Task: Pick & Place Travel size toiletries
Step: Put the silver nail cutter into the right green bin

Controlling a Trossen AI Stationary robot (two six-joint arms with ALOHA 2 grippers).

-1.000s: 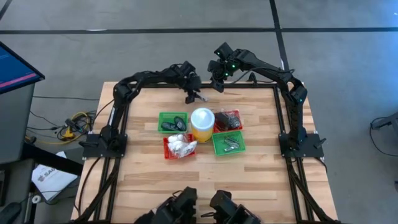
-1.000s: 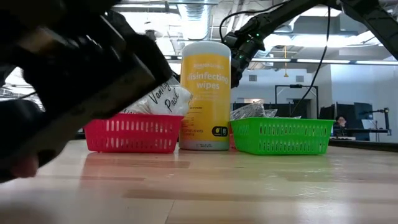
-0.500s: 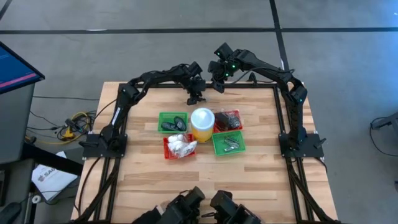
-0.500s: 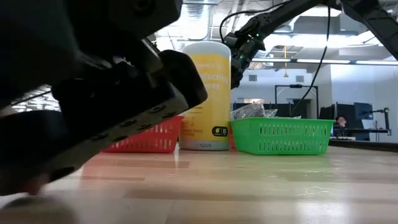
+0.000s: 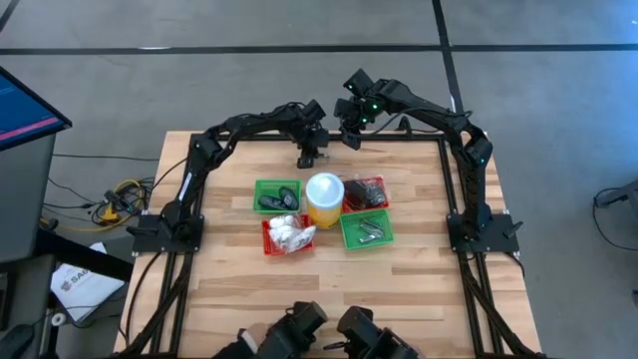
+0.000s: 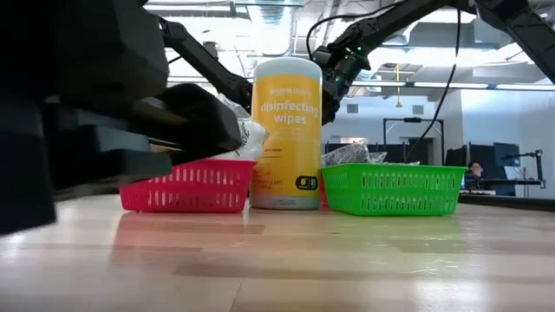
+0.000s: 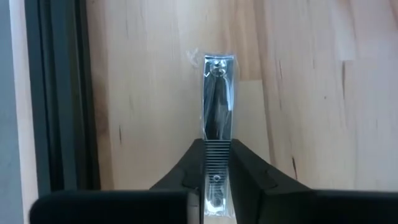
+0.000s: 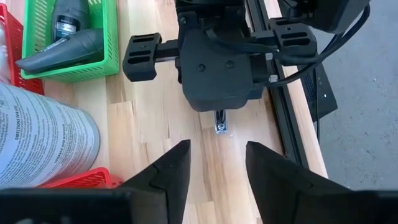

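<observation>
Together we start with the wooden table (image 5: 329,279), where four mesh baskets cluster around a yellow canister (image 6: 286,134) with a white lid; its label reads "disinfecting wipes" under a small brand line we cannot make out for sure. In the high view a green basket (image 5: 276,194) holding dark pieces sits left of the canister, a red basket (image 5: 287,235) with white packets lies in front of that, another red basket (image 5: 367,192) with dark bagged pieces sits right of the canister, and a second green basket (image 5: 367,229) with silvery pieces lies in front of it. Writing on one white packet (image 6: 251,137) in the low view is mostly hidden by the dark arm. Near the table's far edge the left gripper (image 7: 216,163) is down at the wood, its fingers pinching the end of a silvery nail clipper (image 7: 217,99) in a clear wrapper, which lies flat on the table beside the dark frame rail (image 7: 57,93). Just beyond it the right gripper (image 8: 216,165) hovers with its fingers spread, holding nothing, looking down on the left gripper.
</observation>
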